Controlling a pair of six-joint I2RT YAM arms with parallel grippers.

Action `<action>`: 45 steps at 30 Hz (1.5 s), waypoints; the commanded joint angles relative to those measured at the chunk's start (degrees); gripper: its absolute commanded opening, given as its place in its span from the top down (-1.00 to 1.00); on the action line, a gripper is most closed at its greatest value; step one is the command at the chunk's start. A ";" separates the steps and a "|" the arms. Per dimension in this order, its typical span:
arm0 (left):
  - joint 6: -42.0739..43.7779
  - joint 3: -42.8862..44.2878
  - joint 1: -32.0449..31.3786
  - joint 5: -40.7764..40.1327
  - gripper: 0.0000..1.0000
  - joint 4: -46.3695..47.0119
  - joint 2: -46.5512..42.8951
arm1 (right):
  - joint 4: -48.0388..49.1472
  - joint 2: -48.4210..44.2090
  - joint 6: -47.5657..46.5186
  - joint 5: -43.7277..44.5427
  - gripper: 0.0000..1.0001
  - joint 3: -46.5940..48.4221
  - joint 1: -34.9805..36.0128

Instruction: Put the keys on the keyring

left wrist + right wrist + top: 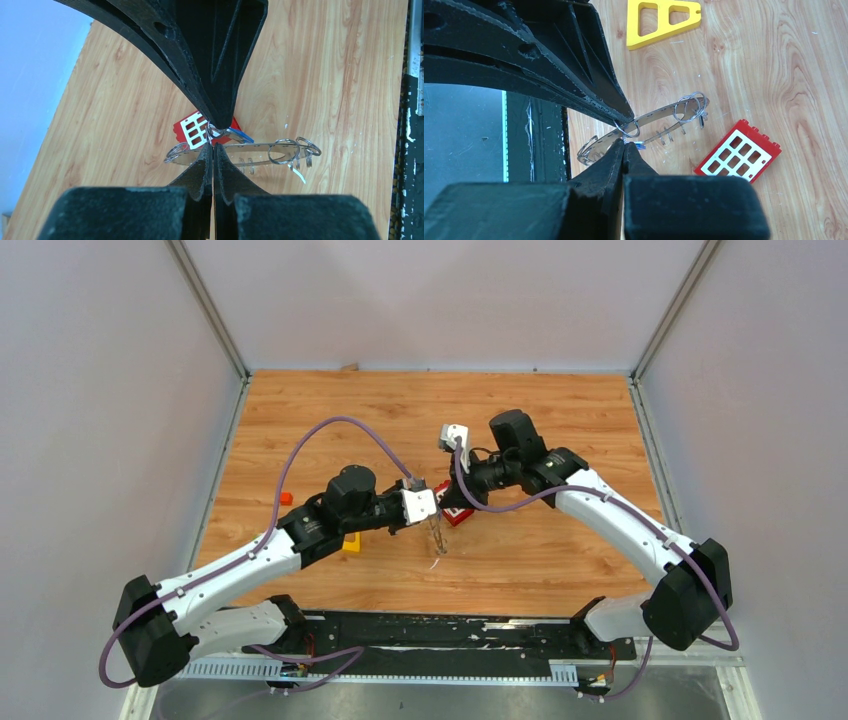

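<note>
Both sets of jaws pinched tight, tips meeting over the desk (330, 400). Left jaws clamp the keyring (250, 150) by its thin edge. Right jaws nip the blue key (242, 135), right vs. that edge, btwn the tips. Red block (738, 156) on desk nearby.

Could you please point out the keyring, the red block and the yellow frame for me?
keyring (655, 116), right wrist view, on its flat grey band.
red block (760, 137), right wrist view, on its red upper edge.
yellow frame (664, 31), right wrist view, on its lower bar.
</note>
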 commanded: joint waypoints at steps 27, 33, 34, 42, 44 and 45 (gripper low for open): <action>5.11 0.85 -3.30 -1.08 1.00 0.67 -0.39 | 4.87 0.55 2.79 -3.30 1.00 2.96 -1.73; 5.16 1.19 -3.52 -1.10 1.00 0.49 0.03 | 4.87 0.73 2.96 -3.80 1.00 2.99 -1.71; 5.09 1.25 -3.53 -1.08 1.00 0.49 0.10 | 4.87 0.80 2.98 -3.93 1.00 3.04 -1.68; 4.61 1.30 -3.65 -0.42 1.00 0.36 0.07 | 5.29 0.73 3.23 -1.56 1.00 2.72 -1.69; 4.46 1.22 -3.69 -0.47 1.00 0.48 -0.11 | 5.31 0.81 3.22 -0.68 1.00 2.61 -1.72; 4.27 1.21 -3.66 -0.47 1.00 0.53 -0.18 | 5.28 0.88 3.24 -0.35 1.00 2.60 -1.67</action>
